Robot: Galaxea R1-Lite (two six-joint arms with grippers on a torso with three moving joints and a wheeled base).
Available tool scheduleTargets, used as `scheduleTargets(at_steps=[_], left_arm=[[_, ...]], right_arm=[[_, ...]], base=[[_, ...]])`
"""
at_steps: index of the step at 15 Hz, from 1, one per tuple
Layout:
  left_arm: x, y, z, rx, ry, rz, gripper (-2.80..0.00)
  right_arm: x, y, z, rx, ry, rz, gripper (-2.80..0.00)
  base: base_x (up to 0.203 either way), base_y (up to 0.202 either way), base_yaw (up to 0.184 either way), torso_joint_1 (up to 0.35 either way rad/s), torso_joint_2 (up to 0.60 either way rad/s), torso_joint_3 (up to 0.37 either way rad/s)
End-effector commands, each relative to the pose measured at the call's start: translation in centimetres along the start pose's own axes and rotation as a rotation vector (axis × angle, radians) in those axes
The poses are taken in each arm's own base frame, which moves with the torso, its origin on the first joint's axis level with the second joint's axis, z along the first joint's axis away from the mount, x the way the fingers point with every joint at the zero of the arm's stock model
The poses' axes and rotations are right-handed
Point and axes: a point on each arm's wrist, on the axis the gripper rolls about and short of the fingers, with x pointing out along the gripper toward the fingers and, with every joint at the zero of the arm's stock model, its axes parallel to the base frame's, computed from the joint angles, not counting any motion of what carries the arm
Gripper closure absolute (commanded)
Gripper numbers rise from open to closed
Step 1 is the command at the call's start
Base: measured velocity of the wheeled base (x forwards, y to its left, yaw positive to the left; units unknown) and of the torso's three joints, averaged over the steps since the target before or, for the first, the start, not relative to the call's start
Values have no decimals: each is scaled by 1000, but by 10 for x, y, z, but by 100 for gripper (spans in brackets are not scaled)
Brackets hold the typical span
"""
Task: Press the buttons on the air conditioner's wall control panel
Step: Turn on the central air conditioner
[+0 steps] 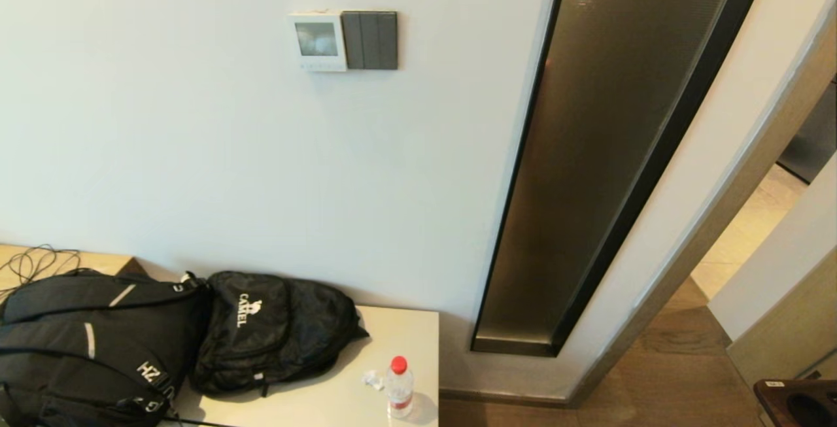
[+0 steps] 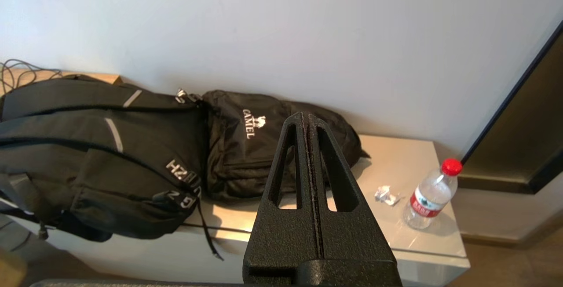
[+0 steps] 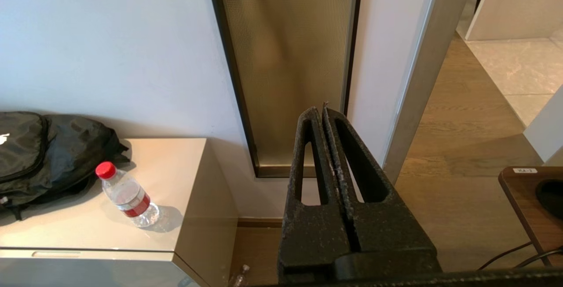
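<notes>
While neither arm shows in the head view, the control panel (image 1: 318, 40) sits high on the wall (image 1: 196, 152), upper centre of the frame, touching a dark switch plate (image 1: 370, 40) (on its right). The left gripper (image 2: 306, 118) has its fingers pressed together above the backpacks (image 2: 132, 155). The right gripper (image 3: 321, 112), likewise closed on nothing, faces the ribbed glass strip (image 3: 286, 58); a water bottle (image 1: 398, 387) stands on the cabinet (image 1: 405, 329).

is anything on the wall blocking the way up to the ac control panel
Nothing visible does. The control panel sits on bare wall beside a grey switch plate; the backpacks and water bottle lie far below on the cabinet.
</notes>
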Motion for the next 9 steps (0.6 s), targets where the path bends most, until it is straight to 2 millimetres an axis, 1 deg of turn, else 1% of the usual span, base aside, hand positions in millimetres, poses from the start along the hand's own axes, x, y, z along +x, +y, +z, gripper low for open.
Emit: scheduleTargets(at_steps=[1, 2, 3, 5, 6, 8, 9], left_arm=[[-1, 0, 0, 12, 27, -2, 0], [-1, 0, 2, 15, 27, -3, 0], [-3, 0, 12, 13, 4, -13, 0], [-8, 0, 50, 6, -56, -41, 0], [-5, 0, 70, 5, -57, -51, 0], [8, 1, 113, 2, -62, -76, 0], [19, 1, 137, 1, -72, -90, 0]], right_arm=[[0, 0, 0, -1, 2, 1, 0], [0, 0, 0, -1, 1, 1, 0], [0, 0, 0, -1, 2, 1, 0], [0, 0, 0, -1, 2, 1, 0], [0, 0, 0, -1, 1, 1, 0], [0, 0, 0, -1, 2, 1, 0], [0, 0, 0, -1, 2, 1, 0]], base=[[0, 0, 0, 0, 0, 0], [0, 0, 0, 0, 0, 0], [0, 0, 0, 0, 0, 0], [0, 0, 0, 0, 0, 0], [0, 0, 0, 0, 0, 0], [0, 0, 0, 0, 0, 0], [0, 0, 0, 0, 0, 0]])
